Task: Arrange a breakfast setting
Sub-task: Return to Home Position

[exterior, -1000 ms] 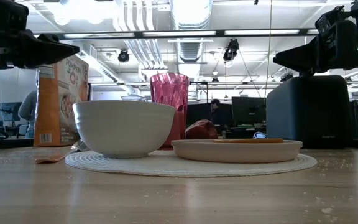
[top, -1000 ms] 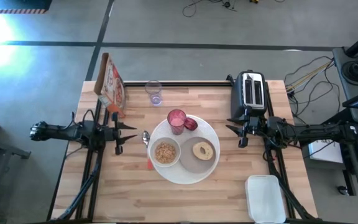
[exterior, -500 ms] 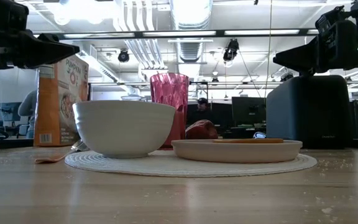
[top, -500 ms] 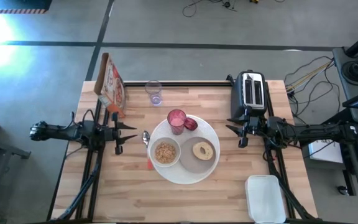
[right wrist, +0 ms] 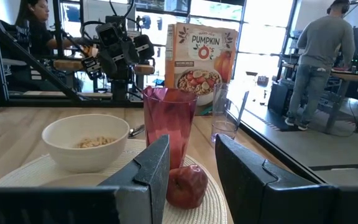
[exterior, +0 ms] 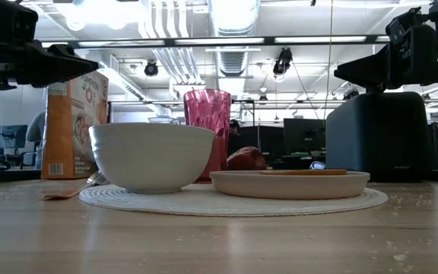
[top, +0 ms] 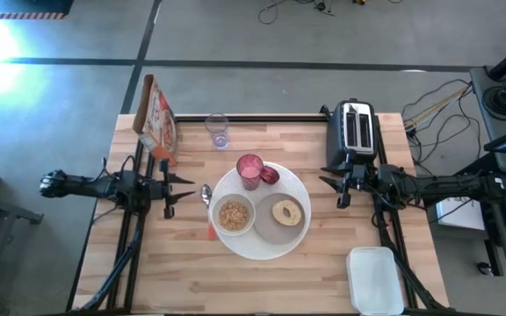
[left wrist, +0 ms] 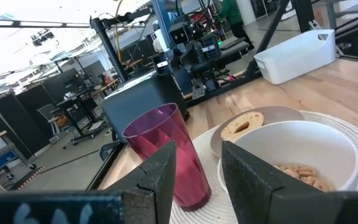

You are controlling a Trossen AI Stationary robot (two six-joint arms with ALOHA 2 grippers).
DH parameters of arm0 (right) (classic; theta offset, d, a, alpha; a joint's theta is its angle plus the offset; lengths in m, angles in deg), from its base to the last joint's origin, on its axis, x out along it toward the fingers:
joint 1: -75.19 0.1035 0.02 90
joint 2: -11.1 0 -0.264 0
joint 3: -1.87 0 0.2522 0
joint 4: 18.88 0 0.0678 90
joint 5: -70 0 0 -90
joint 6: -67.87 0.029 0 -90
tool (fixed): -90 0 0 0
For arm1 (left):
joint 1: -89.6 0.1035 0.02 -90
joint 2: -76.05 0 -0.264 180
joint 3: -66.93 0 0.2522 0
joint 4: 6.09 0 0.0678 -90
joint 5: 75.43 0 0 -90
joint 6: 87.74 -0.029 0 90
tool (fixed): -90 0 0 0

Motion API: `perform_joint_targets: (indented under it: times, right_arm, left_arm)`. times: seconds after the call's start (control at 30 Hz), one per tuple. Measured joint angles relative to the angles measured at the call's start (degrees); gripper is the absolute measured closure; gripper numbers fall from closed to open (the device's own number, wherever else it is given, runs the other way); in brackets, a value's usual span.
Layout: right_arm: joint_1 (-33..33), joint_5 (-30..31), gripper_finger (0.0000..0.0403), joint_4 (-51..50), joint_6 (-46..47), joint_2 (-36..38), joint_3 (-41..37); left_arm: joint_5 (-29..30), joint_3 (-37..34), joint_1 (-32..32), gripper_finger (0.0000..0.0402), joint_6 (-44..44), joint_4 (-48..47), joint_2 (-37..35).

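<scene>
Behind the small white bowl [exterior: 151,156] we see the orange-handled spoon [exterior: 63,193] half hidden, and on the round white ribbed placemat [top: 244,247] we count one each of bowl, grey plate [top: 263,220], bagel [top: 278,209], pink-red tumbler [top: 249,168] and red fruit [top: 270,175], between left gripper [top: 181,195] and right gripper [top: 330,191], both with fingers partly open.

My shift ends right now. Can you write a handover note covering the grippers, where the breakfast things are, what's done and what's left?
Left gripper: open, empty, above the table near the spoon.
Right gripper: open, empty, near the toaster.
On the placemat: bowl of cereal, plate with the bagel, tumbler and red fruit beside it. The spoon lies on the table at the mat's left-arm edge.
Done: the setting looks arranged.
Left: probably only parking the arms.
</scene>
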Motion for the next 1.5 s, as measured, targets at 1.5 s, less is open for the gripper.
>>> perform_joint_targets:
  times: [1.5]
  right_arm:
    - [-0.1, 0.3, 0.0284, -0.2, 0.0, 9.4, 0.0]
  left_arm:
    - [0.0, 0.0, 0.0, 0.0290, 0.0, 0.1, 3.0]
